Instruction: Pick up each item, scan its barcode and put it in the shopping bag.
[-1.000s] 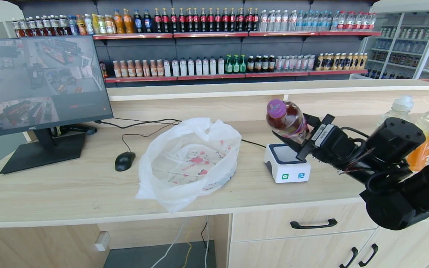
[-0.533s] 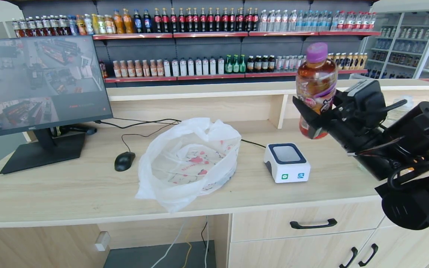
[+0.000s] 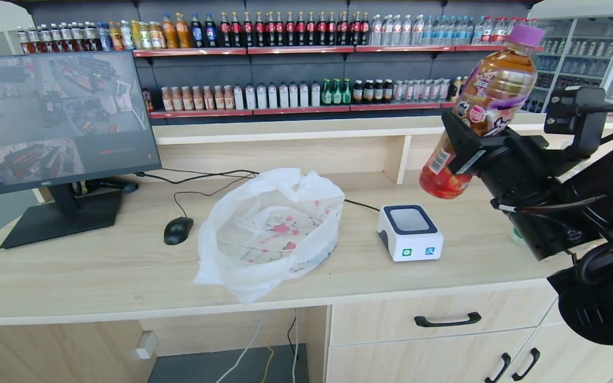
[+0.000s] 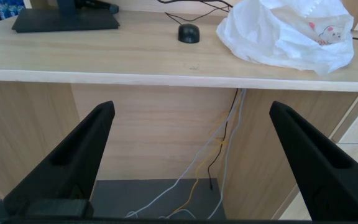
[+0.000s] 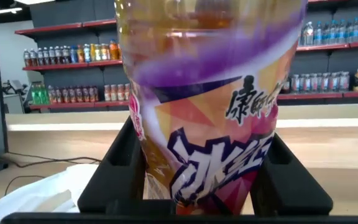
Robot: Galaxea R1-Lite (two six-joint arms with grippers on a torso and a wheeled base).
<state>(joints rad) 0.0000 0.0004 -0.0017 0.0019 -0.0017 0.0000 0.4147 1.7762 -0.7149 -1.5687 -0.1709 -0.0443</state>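
My right gripper [image 3: 471, 146] is shut on a tea bottle [image 3: 490, 96] with a purple cap and purple-orange label, held high above the counter to the right of the white barcode scanner [image 3: 409, 232]. The bottle leans with its cap up and to the right. Up close the tea bottle [image 5: 210, 106] sits between the black fingers [image 5: 114, 168]. The white plastic shopping bag [image 3: 269, 231] lies open on the counter, left of the scanner. My left gripper [image 4: 194, 155] hangs open below the counter's front edge, well away from the shopping bag [image 4: 284, 34].
A monitor [image 3: 56, 119] stands at the counter's left, with a black mouse [image 3: 178, 230] and cables between it and the bag. Shelves of drinks line the back wall. Drawers with black handles [image 3: 447, 320] sit under the counter.
The right gripper has lifted the bottle from just over the scanner, up and to the right, turning it from cap-left to nearly upright. The left arm shows no earlier frame.
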